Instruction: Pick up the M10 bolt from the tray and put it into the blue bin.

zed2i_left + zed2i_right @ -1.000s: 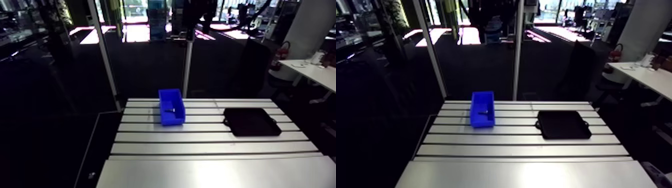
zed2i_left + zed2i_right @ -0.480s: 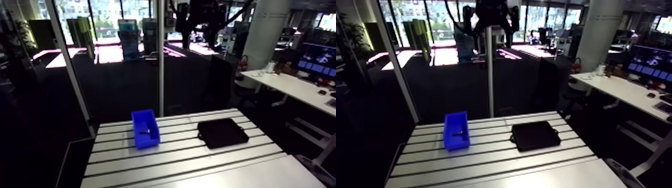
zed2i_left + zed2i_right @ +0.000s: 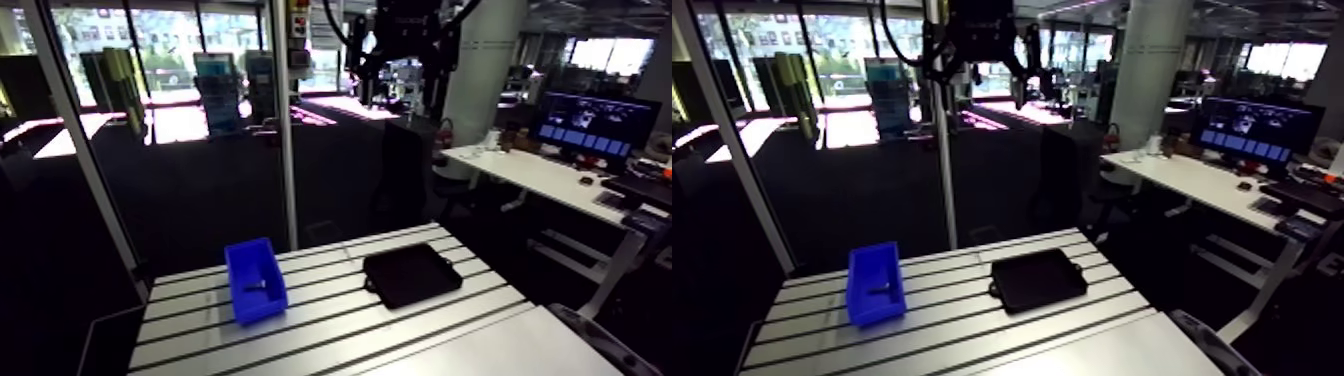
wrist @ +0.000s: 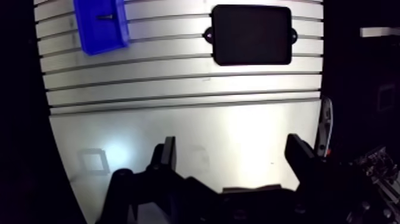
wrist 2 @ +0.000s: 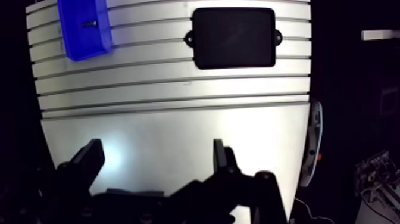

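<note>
The blue bin (image 4: 89, 36) stands on the slotted table, far ahead of my gripper. A small dark bolt (image 4: 106, 16) lies inside it, also visible in the arm view as the bolt (image 3: 256, 286) in the bin (image 3: 240, 262). Beside the bin lies the flat black tray (image 4: 253, 34), and nothing shows on it. My gripper (image 4: 233, 155) hangs high above the near, bare part of the table. Its two dark fingers (image 4: 168, 156) stand wide apart with nothing between them.
The aluminium table (image 3: 400, 330) has long slots running across its far half and a smooth plate on the near half. A narrow grey curved object (image 4: 325, 125) sits just beyond the table's side edge. Dark floor surrounds the table.
The whole arm view has shifted: the camera has risen and swung, so the table looks lower. The bin, the bolt in it and the tray have kept their places.
</note>
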You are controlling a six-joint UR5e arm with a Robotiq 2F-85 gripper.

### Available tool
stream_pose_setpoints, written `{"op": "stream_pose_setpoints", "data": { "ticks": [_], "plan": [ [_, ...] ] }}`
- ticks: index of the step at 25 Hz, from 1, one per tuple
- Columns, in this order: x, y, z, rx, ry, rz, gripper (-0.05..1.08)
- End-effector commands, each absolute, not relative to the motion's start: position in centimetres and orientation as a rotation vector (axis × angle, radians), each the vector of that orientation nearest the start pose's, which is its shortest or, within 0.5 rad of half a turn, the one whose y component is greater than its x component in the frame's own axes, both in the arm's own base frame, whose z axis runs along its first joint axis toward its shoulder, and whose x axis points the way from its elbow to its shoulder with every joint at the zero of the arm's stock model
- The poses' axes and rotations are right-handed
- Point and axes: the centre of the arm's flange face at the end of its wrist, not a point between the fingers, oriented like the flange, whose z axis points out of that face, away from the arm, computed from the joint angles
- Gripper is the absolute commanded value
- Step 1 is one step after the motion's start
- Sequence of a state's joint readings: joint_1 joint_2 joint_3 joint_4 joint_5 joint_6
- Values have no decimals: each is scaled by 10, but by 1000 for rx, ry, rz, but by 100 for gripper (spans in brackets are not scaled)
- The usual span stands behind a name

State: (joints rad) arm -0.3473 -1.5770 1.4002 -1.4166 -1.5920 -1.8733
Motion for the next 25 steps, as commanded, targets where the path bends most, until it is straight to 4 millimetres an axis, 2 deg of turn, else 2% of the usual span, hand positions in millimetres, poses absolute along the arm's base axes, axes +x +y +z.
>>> {"op": "stream_pose_setpoints", "data": {
  "ticks": [1,7,25],
  "plan": [
    [-511,38,555,55,3161,37,1],
    [-516,9,555,-40,3179,47,1],
    [-514,7,553,-42,3175,45,1]
  ]
}}
